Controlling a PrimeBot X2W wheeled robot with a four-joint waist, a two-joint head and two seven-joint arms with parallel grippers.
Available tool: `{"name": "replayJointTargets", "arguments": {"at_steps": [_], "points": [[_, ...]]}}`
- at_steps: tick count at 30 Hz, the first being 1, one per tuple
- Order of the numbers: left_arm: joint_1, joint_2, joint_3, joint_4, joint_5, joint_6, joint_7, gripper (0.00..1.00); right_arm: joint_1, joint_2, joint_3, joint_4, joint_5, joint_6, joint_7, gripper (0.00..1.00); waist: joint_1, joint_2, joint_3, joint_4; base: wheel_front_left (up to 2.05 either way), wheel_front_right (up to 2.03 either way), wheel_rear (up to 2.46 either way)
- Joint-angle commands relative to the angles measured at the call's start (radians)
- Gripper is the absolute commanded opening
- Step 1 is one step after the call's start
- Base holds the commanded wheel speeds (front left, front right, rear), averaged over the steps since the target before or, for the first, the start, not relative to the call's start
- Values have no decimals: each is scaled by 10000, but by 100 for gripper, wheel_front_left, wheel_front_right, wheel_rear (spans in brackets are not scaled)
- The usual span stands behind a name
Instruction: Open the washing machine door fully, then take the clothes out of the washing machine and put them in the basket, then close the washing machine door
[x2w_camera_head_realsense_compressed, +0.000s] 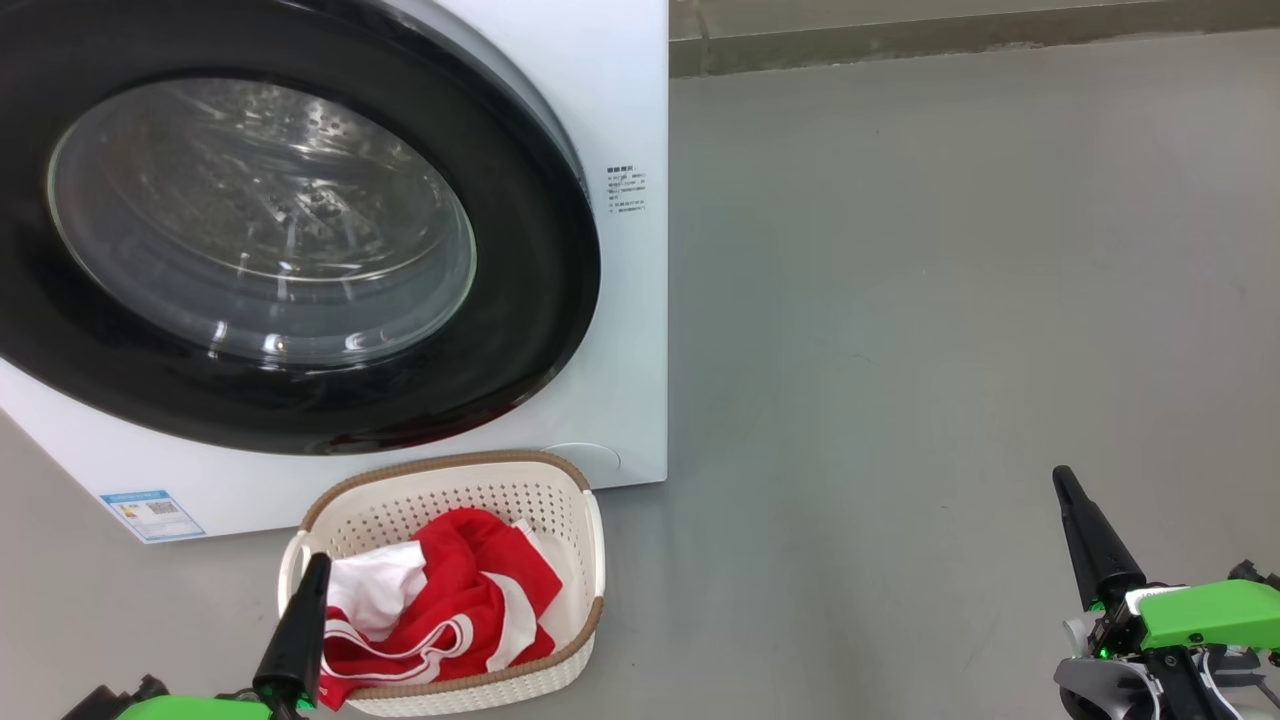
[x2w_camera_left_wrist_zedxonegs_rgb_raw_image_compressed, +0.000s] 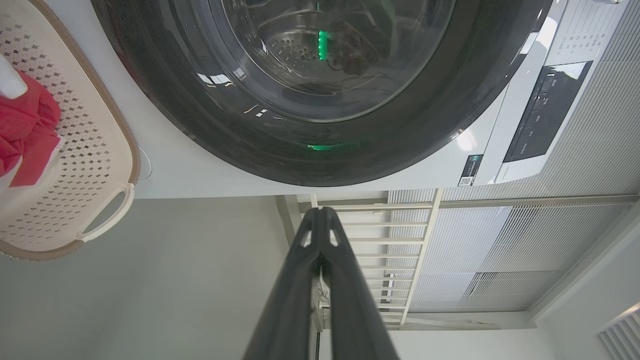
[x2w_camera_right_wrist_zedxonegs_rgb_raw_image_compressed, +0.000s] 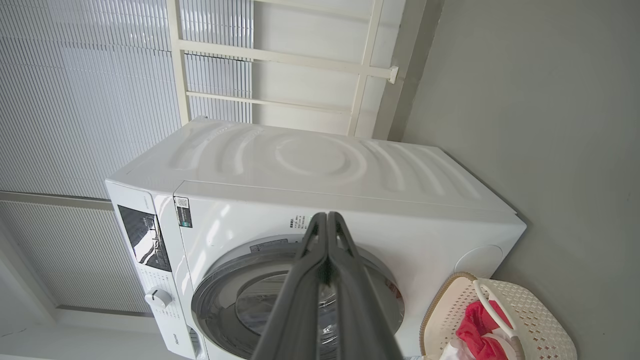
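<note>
Grey floor (x2w_camera_head_realsense_compressed: 900, 300): clothes (x2w_camera_head_realsense_compressed: 470, 590) in basket (x2w_camera_head_realsense_compressed: 470, 500).

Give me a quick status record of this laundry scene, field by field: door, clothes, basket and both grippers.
washing machine door: shut, flush against the white washing machine
clothes: red and white, heaped inside the basket
basket: on the grey floor, in front of the machine's lower right corner
left gripper: shut, empty, near the basket
right gripper: shut, empty, above the floor off to the right
task state: looks finished
</note>
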Motion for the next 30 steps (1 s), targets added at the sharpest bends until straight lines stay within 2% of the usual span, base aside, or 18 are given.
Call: {"name": "replayJointTargets", "arguments": {"at_steps": [1,30], "points": [[-416,101,360,-264,-67,-71,64,0,-421,-43,141,-305,7,-6,47,0,0,0,0,0,0,0,0],[-416,101,358,-265,-70,-71,62,0,-422,-33,125,-304,-6,-6,60,0,0,0,0,0,0,0,0]]}}
